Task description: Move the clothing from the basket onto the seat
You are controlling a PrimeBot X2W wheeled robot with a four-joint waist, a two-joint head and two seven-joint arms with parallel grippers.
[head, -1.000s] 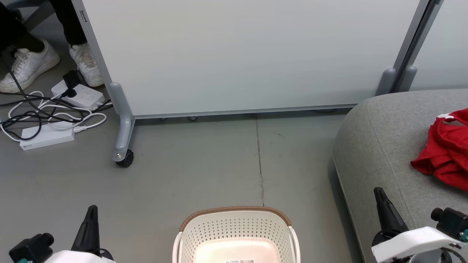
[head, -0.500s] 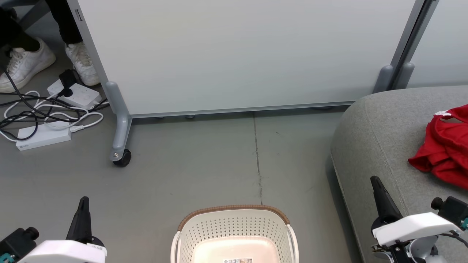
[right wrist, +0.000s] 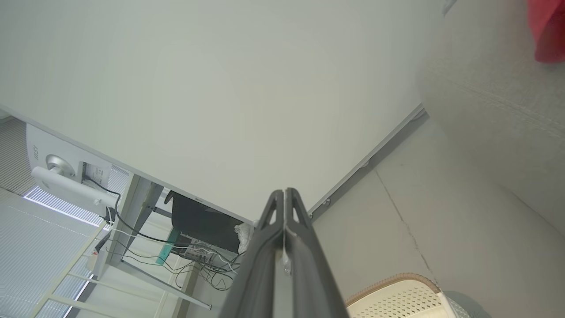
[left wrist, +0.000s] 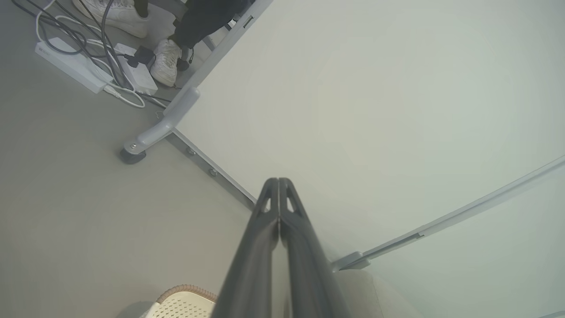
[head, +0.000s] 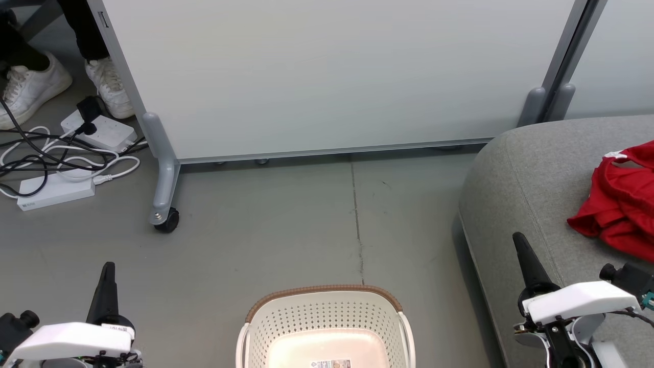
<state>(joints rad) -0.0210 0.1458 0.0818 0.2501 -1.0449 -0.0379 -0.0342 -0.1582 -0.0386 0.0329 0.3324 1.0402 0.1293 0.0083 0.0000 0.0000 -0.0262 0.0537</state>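
shoes (head: 30,89): a person's, white, far left on the floor, beside power strips (head: 56,190) and cables
left gripper (head: 108,271): low left over the floor, jaws pressed together, empty
partition (head: 327,76): pale panel on a caster foot, across the back
basket (head: 322,290): bottom centre on the floor, label sticker on its bottom showing
seat (head: 516,174): grey, right side, near basket
right gripper (head: 518,240): low right over seat's front edge, jaws pressed together, empty
clothing (head: 621,199): red heap, white trim, lying on seat at right edge
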